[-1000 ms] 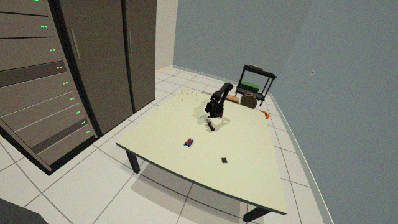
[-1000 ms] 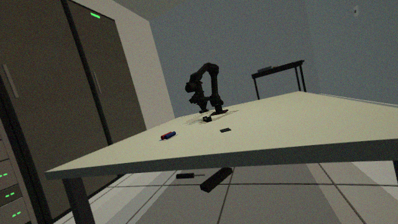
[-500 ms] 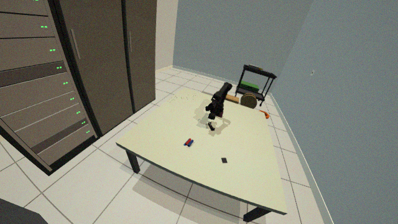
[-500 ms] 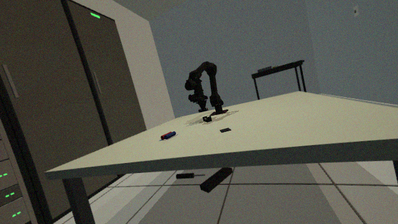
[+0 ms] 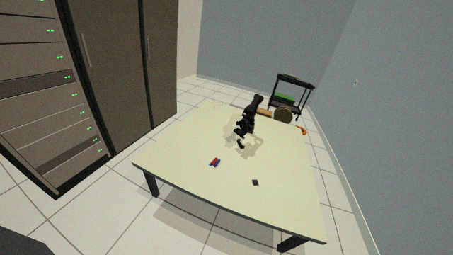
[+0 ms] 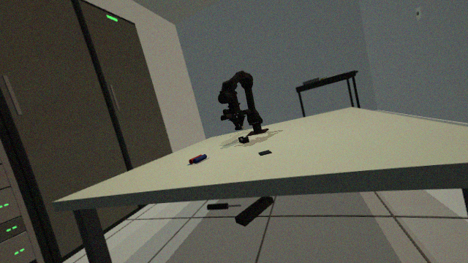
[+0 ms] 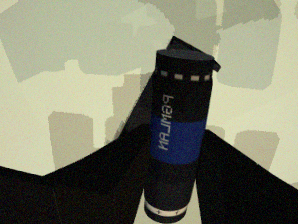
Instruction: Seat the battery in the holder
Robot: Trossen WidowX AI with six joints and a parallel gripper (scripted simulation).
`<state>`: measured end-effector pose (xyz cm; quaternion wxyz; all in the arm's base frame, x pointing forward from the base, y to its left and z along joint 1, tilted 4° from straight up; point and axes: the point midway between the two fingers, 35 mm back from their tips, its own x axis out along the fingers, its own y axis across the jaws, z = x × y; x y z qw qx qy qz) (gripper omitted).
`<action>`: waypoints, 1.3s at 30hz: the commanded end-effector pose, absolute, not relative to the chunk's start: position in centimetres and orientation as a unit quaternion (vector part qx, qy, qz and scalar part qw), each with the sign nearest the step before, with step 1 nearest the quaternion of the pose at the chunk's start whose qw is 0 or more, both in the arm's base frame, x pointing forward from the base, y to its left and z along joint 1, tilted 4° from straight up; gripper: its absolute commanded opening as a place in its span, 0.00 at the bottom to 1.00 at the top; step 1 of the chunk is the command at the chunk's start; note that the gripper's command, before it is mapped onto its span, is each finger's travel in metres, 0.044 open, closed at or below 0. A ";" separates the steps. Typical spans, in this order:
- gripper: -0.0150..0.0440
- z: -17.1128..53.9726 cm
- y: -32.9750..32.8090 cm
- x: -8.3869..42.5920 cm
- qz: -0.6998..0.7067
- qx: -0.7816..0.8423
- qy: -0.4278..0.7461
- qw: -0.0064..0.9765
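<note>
Gripper (image 7: 170, 192) was clamped on the battery (image 7: 177, 132), black with a blue band, which you held lifted off the bench (image 5: 276, 184). Holder (image 6: 243, 139) sat on the bench just below the arm. A red-and-blue cylinder (image 5: 214, 162) lay well apart.

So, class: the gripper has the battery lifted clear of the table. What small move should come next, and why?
Probably line the battery up over the holder and lower it. The gripper is shut on the battery, which hangs above the table, and the holder sits just beneath it. In the wrist view the holder is largely hidden behind the battery, so alignment cannot yet be judged.
</note>
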<state>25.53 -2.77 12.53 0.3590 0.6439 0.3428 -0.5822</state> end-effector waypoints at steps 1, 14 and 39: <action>0.36 12.8 -2.3 26.2 -0.605 0.668 0.299 0.313; 0.36 13.1 -1.4 27.4 -0.640 0.706 0.213 0.215; 0.36 9.2 -1.1 28.2 -0.540 0.782 0.250 0.187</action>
